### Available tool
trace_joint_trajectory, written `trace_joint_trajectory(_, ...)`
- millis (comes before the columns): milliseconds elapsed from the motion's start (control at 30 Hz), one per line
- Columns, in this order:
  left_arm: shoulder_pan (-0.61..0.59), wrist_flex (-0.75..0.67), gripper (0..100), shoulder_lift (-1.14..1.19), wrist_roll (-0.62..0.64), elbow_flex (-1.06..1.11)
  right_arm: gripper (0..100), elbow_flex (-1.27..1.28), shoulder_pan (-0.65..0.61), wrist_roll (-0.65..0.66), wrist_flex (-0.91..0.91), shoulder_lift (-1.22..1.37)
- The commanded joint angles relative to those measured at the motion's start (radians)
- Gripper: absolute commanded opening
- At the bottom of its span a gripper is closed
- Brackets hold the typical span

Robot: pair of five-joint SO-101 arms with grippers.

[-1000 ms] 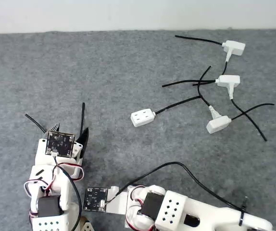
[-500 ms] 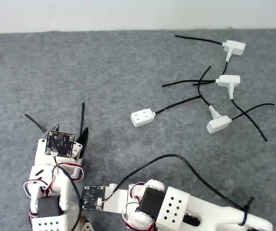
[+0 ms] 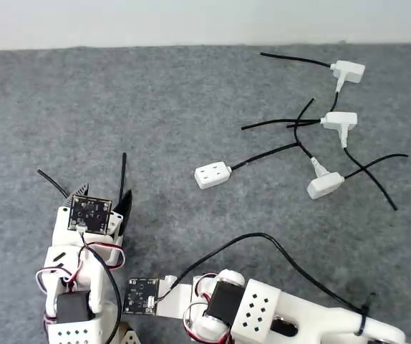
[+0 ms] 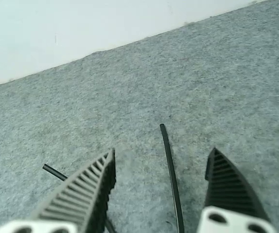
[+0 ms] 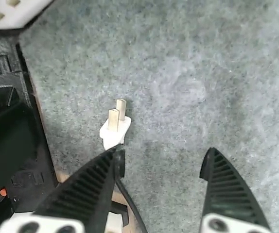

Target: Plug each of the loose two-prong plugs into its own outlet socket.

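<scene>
A white two-prong plug (image 5: 115, 129) with brass prongs lies on the grey mat, its black cord trailing back under my right gripper (image 5: 162, 154). That gripper is open, and the plug sits just ahead of one finger (image 5: 88, 187), not between the pads. My left gripper (image 4: 162, 152) is open over the mat with a loose black cable (image 4: 171, 172) running between its fingers, untouched. In the high view a white outlet socket (image 3: 213, 174) lies mid-table, well to the right of the left gripper (image 3: 105, 190).
Three more white socket blocks (image 3: 348, 69) (image 3: 340, 120) (image 3: 325, 185) lie at the back right among crossing black cords. A second cable end (image 3: 51, 183) lies left of the left arm. The left arm's black base (image 5: 6, 136) stands close beside the plug.
The right arm's wrist swung slightly right and up, and its cable loop shifted. The left arm has not moved.
</scene>
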Motion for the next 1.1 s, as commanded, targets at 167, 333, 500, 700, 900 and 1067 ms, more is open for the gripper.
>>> trace_joint_trajectory(167,-0.005,-0.04,30,-0.009,-0.008,-0.007,25.2,0.048,-0.005,0.015,-0.047,0.007)
trace_joint_trajectory(333,-0.005,-0.04,30,-0.009,-0.008,-0.007,25.2,0.054,-0.004,0.015,-0.05,0.007)
trace_joint_trajectory(500,-0.005,-0.04,30,-0.009,-0.008,-0.007,25.2,0.114,-0.007,0.015,-0.134,0.007)
trace_joint_trajectory(700,-0.005,-0.04,30,-0.009,-0.008,-0.007,25.2,0.215,-0.007,0.015,-0.245,0.007)
trace_joint_trajectory(900,-0.005,-0.04,30,-0.009,-0.008,-0.007,25.2,0.213,-0.007,0.015,-0.248,0.008)
trace_joint_trajectory(1067,-0.005,-0.04,30,-0.009,-0.008,-0.007,25.2,0.215,-0.001,0.015,-0.249,0.008)
